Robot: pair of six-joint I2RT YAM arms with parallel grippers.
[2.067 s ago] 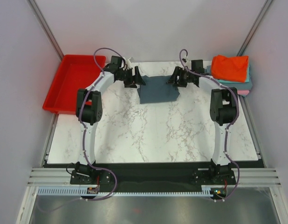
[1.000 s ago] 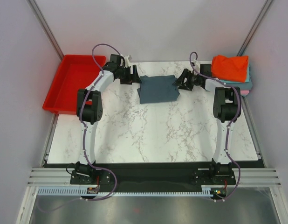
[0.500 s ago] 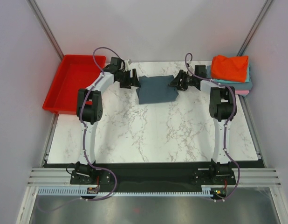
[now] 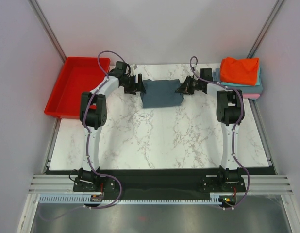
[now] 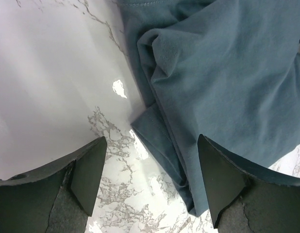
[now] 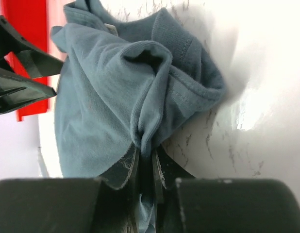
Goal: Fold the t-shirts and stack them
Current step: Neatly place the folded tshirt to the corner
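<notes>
The folded slate blue-grey cotton t-shirt (image 4: 162,93) lies at the far middle of the white marbled bench (image 4: 164,141), between the two arms. The right jaws are pinched narrow on a bunched fold at its right edge, while the left jaws stand wide over its left hem, gripping nothing. This looks like the pick-up for another fold or the carry to the orange-red-topped pile of folded shirts (image 4: 240,70). Next, the left jaws should close on the hem so both sides lift together.

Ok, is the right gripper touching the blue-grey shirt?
Touching. The right wrist view shows the right gripper pinched on a fold of the blue-grey shirt, cloth squeezed between its jaws.
</notes>
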